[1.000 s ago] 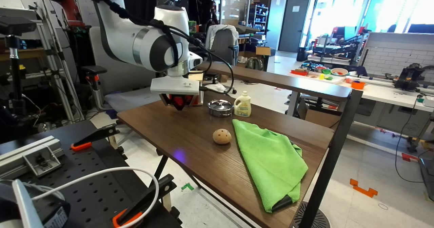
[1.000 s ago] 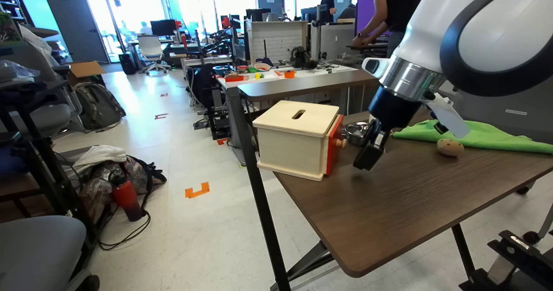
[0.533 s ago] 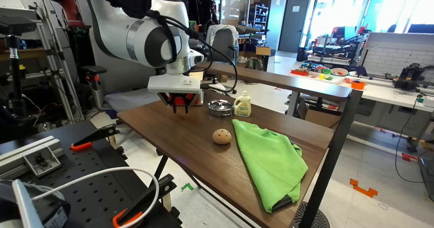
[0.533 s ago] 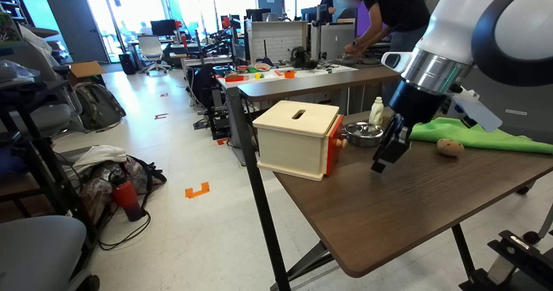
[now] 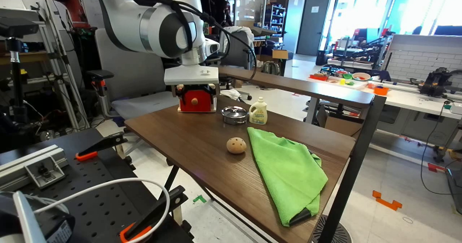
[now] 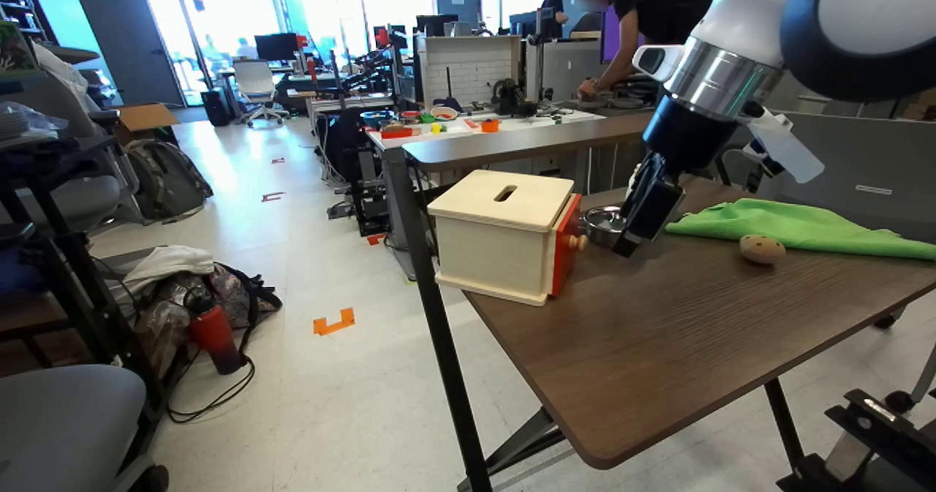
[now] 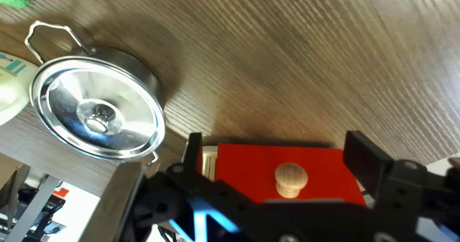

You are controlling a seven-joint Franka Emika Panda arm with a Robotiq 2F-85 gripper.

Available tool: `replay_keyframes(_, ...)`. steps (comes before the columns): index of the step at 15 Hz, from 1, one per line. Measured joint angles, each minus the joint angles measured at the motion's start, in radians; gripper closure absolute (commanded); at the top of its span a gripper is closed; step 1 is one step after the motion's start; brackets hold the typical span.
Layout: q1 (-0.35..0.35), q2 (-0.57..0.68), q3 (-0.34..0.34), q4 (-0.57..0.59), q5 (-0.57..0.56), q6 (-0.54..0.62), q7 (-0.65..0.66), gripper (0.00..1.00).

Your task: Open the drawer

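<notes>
The gripper (image 7: 274,146), spread wide, hangs near the drawer (image 7: 257,170); left of the gripper in the wrist view stand a lidded pot (image 7: 99,107) and a bottle (image 7: 13,91), label (image 7: 13,65) illegible.

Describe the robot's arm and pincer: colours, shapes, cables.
A smooth, rounded white arm with dark grey joint panels, silver metal bands and thick black cables. It carries a flat, pale rectangular plate and a black, blocky pincer with two angular fingers and small round bolts.
</notes>
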Motion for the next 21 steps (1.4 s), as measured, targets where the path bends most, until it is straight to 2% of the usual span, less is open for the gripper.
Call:
replay_keyframes(8, 0.049, 0.004, -0.014, 0.03, 0.0, -0.001, 0.001, 0.0)
replay_keyframes(12, 0.095, 0.008, -0.054, 0.05, 0.001, -0.001, 0.037, 0.0)
replay_keyframes(13, 0.11, 0.01, -0.068, 0.053, 0.005, -0.001, 0.052, 0.03)
replay_keyframes(14, 0.124, 0.011, -0.081, 0.055, 0.012, -0.001, 0.065, 0.18)
replay_keyframes(15, 0.139, 0.013, -0.093, 0.057, 0.017, -0.001, 0.079, 0.19)
replay_keyframes(17, 0.162, 0.016, -0.112, 0.062, 0.024, -0.001, 0.106, 0.38)
replay_keyframes(21, 0.194, 0.029, -0.127, 0.073, 0.037, -0.001, 0.14, 0.46)
